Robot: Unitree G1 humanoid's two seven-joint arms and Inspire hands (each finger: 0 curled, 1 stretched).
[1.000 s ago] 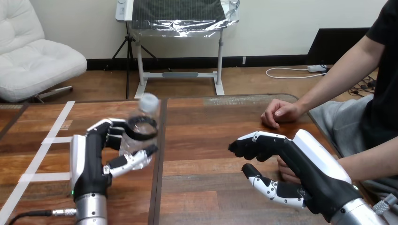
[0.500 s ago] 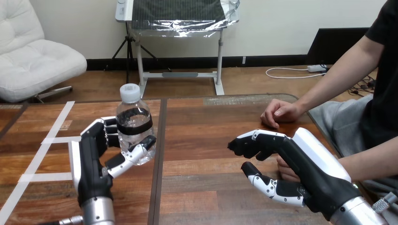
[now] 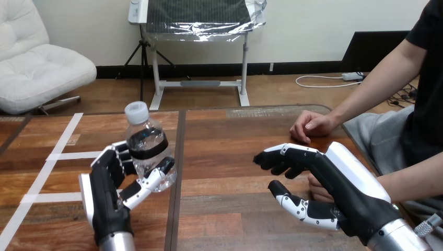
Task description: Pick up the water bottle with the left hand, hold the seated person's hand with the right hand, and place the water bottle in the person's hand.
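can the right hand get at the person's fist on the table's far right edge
Probably yes. Only bare table lies between the open right hand and the person's fist, just beyond it; the water bottle is in the left hand.

- A white wall (image 3: 313, 31) runs across the back, with a black baseboard (image 3: 209, 69) at its foot.
- The floor (image 3: 277, 91) is reddish-brown wood.
- A white padded armchair (image 3: 42, 68) stands at the far left.
- A white metal stand (image 3: 201, 83) carries a dark panel wrapped in clear plastic (image 3: 201, 15), and a black tripod (image 3: 138, 63) stands just beside it.
- A white power strip (image 3: 354, 76) lies on the floor at the right, near a black flat panel (image 3: 373, 49).
- The wooden table (image 3: 235, 209) has a dark seam (image 3: 172, 219) between its two tops and strips of white tape (image 3: 68, 156) at its left.
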